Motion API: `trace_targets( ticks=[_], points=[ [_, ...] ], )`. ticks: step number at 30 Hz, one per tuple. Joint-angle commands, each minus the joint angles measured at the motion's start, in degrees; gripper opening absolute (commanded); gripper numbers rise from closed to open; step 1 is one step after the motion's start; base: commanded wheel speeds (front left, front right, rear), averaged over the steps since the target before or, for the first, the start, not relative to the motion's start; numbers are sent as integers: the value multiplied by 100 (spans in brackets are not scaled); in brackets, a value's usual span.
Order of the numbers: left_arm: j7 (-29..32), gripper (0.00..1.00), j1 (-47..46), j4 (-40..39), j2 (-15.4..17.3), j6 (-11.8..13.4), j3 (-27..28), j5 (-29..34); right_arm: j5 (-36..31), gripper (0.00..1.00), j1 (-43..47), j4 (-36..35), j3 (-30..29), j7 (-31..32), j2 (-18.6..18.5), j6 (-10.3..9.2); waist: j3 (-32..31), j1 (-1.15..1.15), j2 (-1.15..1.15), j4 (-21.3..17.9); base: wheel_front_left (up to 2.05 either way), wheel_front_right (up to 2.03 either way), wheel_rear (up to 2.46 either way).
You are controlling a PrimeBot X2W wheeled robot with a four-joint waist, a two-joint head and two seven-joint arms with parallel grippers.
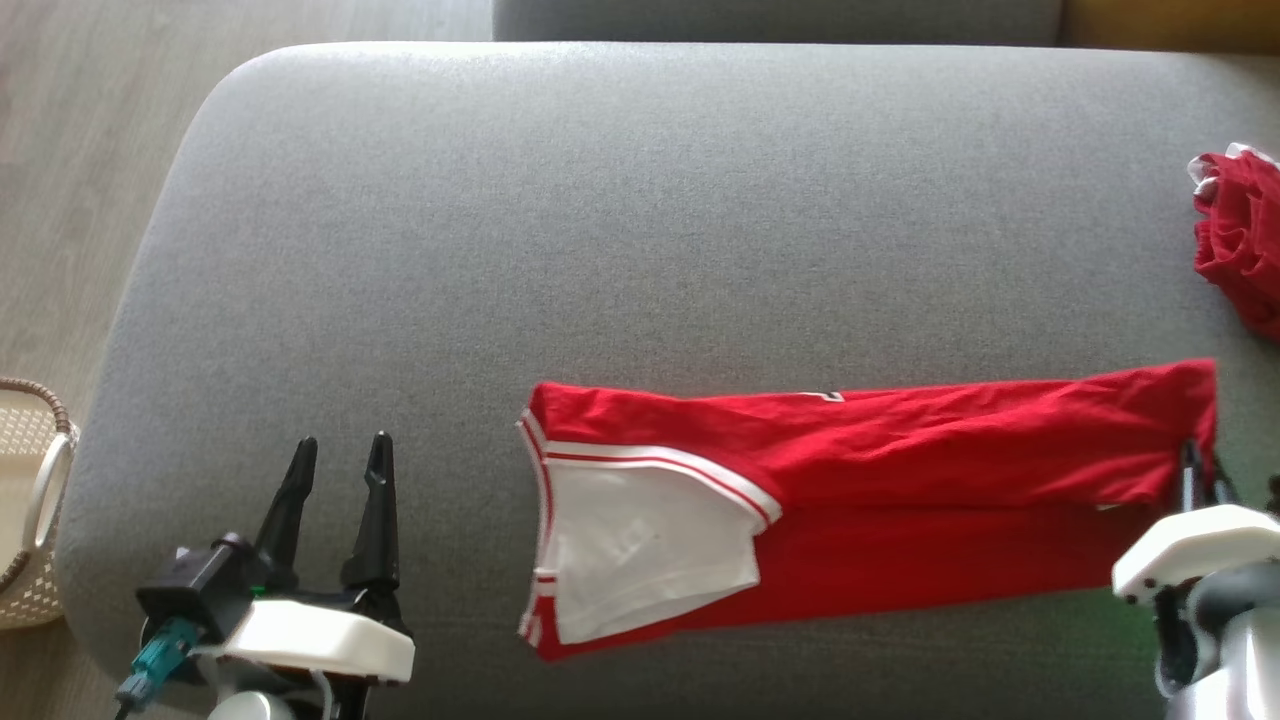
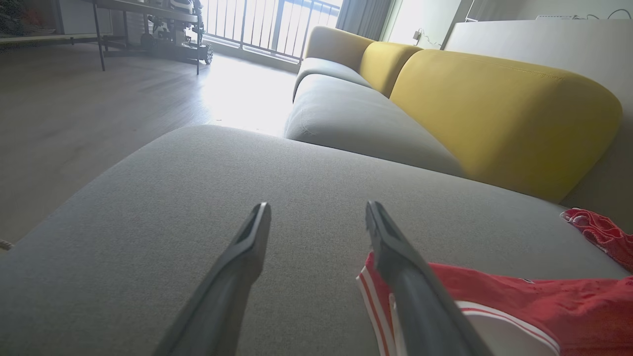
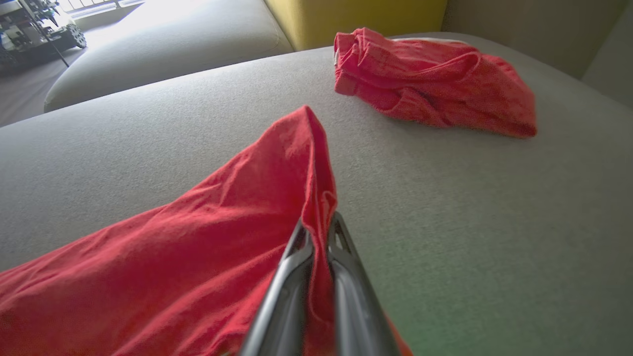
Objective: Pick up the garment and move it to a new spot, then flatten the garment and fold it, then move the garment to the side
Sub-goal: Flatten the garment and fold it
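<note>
Garment (image 1: 900, 450) lies stretched on the grey cushion (image 1: 600, 200); right gripper (image 3: 318, 230) pinches its end, left gripper (image 1: 342, 445) spread, apart.

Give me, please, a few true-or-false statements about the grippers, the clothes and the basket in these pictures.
1. The right gripper is shut on an edge of the red garment. True.
2. The left gripper grips the garment's white-trimmed end. False: it is open, apart from it, over the grey cushion.
3. A second red garment lies crumpled at the cushion's right. True.
4. The basket stands on the cushion. False: it stands on the floor, left of it.
</note>
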Motion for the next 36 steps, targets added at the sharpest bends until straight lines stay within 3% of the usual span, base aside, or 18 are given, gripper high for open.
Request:
trace_targets(
  ticks=[1, 9, 18, 23, 29, 36],
  points=[
    [-70, 100, -184, -166, 2, -27, 212, 8, -196, 0, -244, -306, -33, 50, -62, -2, -21, 0, 0, -12, 0, 0, 0],
    [-70, 100, -179, -123, 2, -29, 183, -15, -134, 0, -263, -513, 61, 417, -62, -2, -112, 0, 0, -35, 0, 0, 0],
    [-70, 100, -42, -136, 2, -31, 240, 26, 1482, 0, 33, -826, 1304, 1197, -62, -2, -533, 0, 0, -78, 0, 0, 0],
    [-70, 100, 69, -169, 2, -32, 243, 24, 3008, 0, 302, -1123, 2068, 1650, -62, -2, -769, 0, 0, -44, 0, 0, 0],
    [-70, 100, 188, -169, 2, -34, 252, 32, 4100, 0, 539, -1405, 2913, 1713, -62, -2, -937, 0, 0, 149, 0, 0, 0],
    [-70, 100, 297, -187, 2, -35, 257, 77, 5499, 0, 493, -1209, 3897, 1382, -62, -2, -1063, 0, 0, 564, 0, 0, 0]
  ],
)
